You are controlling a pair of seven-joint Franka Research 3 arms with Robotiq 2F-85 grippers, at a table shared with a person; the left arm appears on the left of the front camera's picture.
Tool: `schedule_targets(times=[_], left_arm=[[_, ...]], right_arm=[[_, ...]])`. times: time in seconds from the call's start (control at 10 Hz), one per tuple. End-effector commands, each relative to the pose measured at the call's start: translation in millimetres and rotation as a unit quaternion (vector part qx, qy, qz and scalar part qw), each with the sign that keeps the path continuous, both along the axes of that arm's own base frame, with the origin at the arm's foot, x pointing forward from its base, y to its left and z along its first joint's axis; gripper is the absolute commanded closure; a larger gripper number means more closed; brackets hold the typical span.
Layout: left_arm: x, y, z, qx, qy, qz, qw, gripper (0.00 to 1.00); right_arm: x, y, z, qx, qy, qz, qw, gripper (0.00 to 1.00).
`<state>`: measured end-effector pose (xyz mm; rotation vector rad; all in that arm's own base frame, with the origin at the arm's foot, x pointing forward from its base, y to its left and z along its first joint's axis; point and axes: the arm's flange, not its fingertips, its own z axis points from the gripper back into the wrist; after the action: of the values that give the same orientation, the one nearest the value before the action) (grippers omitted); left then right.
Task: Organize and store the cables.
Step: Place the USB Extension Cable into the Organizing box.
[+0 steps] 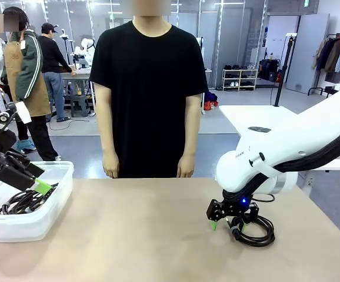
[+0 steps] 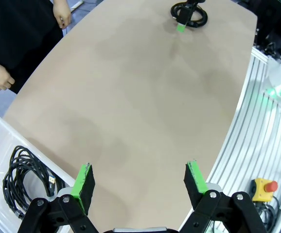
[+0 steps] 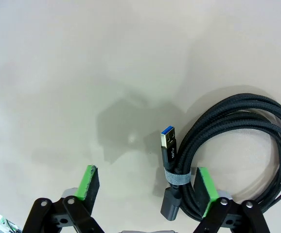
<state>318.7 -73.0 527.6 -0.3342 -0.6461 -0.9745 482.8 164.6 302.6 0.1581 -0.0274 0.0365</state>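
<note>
Cables lie in two places: one coiled cable (image 1: 255,230) rests on the tan table (image 1: 146,235) at about 4 o'clock in the front view, and a second coil (image 1: 23,201) sits inside the clear plastic bin (image 1: 52,200) at 8 o'clock. A person in a black shirt (image 1: 147,88) stands at the far edge, 12 o'clock, hands hanging at the sides. The right arm (image 1: 293,147) reaches down from 3 o'clock so that the right gripper (image 3: 148,187) stands low over the table coil; in the right wrist view its green pads stand apart, one pad (image 3: 206,187) against the coil's bundled strands, the other over bare table, and nothing is clamped between them. A grey strap (image 3: 175,178) binds the coil beside a blue-tongued USB plug (image 3: 167,138). The left gripper (image 2: 139,179) hovers above the bin's near edge at 9 o'clock with fingers spread wide and nothing between them.
</note>
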Motion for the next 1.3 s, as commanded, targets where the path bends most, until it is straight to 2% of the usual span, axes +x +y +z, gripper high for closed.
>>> schedule_targets(times=[0.0, 0.1, 0.2, 0.4, 0.5, 0.7, 0.8, 0.9, 1.2], left_arm=[[-2, -2, 1, 0.002, 0.003, 0.007, 1.0, 0.06], [-2, -2, 1, 0.002, 0.003, 0.007, 1.0, 0.06], [-2, -2, 1, 0.002, 0.003, 0.007, 1.0, 0.06], [-2, -2, 1, 0.002, 0.003, 0.007, 1.0, 0.06], [-2, -2, 1, 0.002, 0.003, 0.007, 1.0, 0.06], [-2, -2, 1, 0.002, 0.003, 0.007, 1.0, 0.06], [-2, -2, 1, 0.002, 0.003, 0.007, 1.0, 0.06], [-2, -2, 1, 0.002, 0.003, 0.007, 1.0, 0.06], [-2, -2, 1, 0.002, 0.003, 0.007, 1.0, 0.06]], right_arm=[[3, -3, -2, 0.006, -0.003, 0.009, 1.0, 0.59], [4, -3, -3, 0.007, -0.005, 0.006, 1.0, 0.76], [3, -4, -4, 0.008, -0.006, 0.006, 1.0, 1.0], [0, -1, 3, -0.019, -0.017, 0.009, 1.0, 1.0], [1, 4, 5, -0.024, -0.017, 0.02, 0.999, 0.96], [1, 13, 12, -0.026, -0.022, 0.033, 0.999, 1.0], [-2, 20, 24, -0.036, -0.03, 0.044, 0.998, 1.0], [-5, 30, 39, -0.05, -0.031, 0.06, 0.996, 0.91], [-11, 103, 77, -0.053, -0.055, 0.14, 0.987, 0.91]])
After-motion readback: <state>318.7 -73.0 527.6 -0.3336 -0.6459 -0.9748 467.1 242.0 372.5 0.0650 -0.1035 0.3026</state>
